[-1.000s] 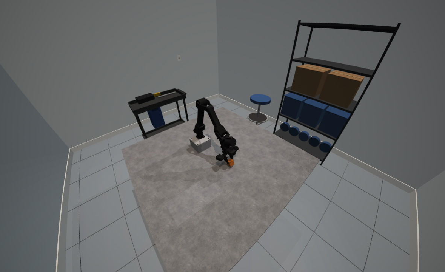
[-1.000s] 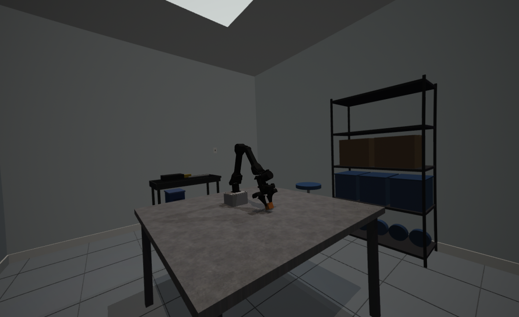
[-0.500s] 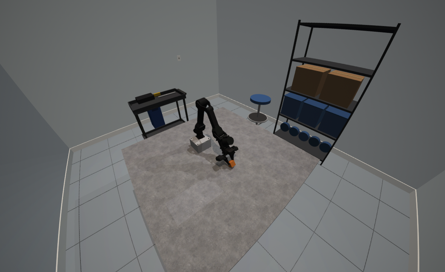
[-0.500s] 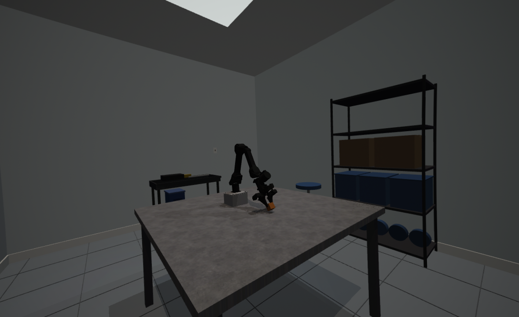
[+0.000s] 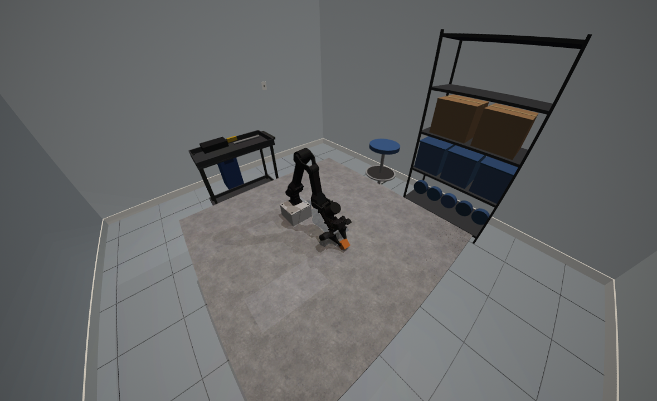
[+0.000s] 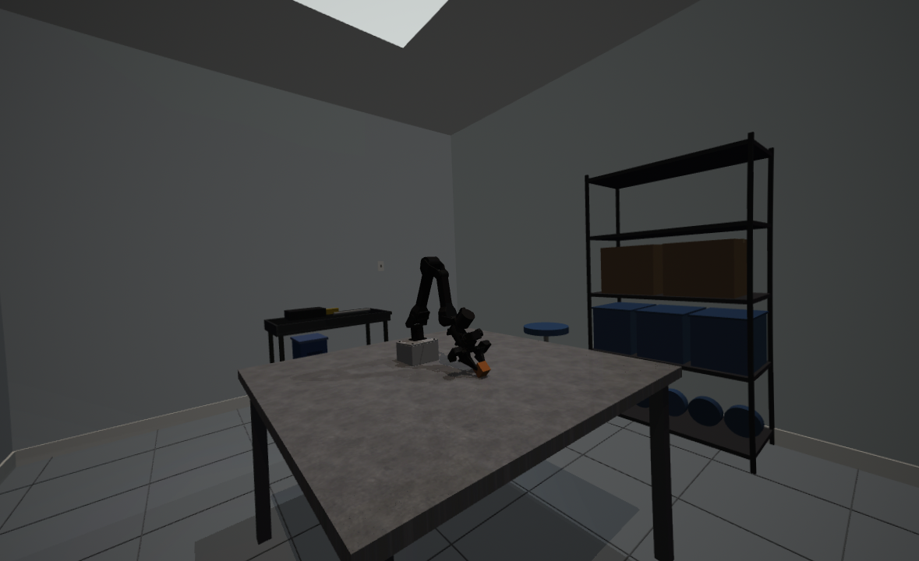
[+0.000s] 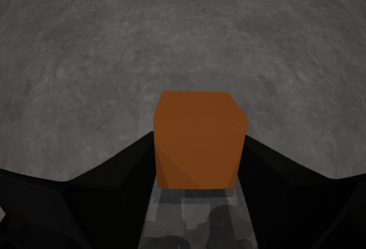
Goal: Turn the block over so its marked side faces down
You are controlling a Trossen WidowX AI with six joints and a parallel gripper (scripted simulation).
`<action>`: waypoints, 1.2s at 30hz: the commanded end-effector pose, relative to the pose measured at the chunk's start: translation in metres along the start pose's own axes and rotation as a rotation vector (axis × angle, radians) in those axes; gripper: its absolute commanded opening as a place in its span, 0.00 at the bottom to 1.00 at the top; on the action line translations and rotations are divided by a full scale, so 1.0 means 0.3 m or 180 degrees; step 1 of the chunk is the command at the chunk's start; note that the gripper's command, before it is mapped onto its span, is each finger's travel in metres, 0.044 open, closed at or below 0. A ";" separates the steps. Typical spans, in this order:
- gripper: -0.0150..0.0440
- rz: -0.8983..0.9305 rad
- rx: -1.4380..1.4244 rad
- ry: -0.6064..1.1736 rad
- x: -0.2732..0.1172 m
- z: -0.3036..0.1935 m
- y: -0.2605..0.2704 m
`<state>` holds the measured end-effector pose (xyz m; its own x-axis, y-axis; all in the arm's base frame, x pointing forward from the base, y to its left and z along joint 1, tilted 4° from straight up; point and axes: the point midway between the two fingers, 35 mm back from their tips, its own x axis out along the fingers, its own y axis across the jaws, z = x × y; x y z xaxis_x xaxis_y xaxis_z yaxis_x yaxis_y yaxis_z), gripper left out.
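An orange block (image 5: 344, 244) (image 6: 483, 368) (image 7: 200, 151) is held tilted, close above or touching the table (image 5: 370, 294) (image 6: 448, 432) (image 7: 95, 51); I cannot tell which. My gripper (image 5: 342, 243) (image 6: 480, 366) (image 7: 197, 139) is shut on the block, with one black finger on each side of it in the wrist view. The gripper slants down toward the table. Two orange faces show in the wrist view and neither carries a clear mark. The marked side is hidden or cannot be told.
The arm's pale base box (image 5: 295, 213) (image 6: 417, 351) stands on the table behind the gripper. Off the table stand a black cart (image 5: 235, 148) (image 6: 330, 320), a blue stool (image 5: 384, 146) (image 6: 546, 328) and a black shelf rack (image 5: 492, 99) (image 6: 678, 231) with boxes.
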<state>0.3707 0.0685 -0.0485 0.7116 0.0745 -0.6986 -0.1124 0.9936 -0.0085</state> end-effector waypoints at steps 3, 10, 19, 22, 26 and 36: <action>0.25 -0.0015 -0.0023 -0.0176 0.001 -0.038 -0.004; 0.25 -0.0016 -0.0019 -0.0485 -0.018 -0.050 -0.006; 0.25 -0.0017 -0.0015 -0.0753 -0.048 -0.049 -0.008; 0.25 -0.0017 -0.0015 -0.0763 -0.049 -0.048 -0.008; 0.25 -0.0017 -0.0015 -0.0763 -0.049 -0.048 -0.008; 0.39 -0.0017 -0.0015 -0.0763 -0.049 -0.048 -0.008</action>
<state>0.3503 0.0642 -0.0490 0.8543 0.0919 -0.5115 -0.1119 0.9937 -0.0084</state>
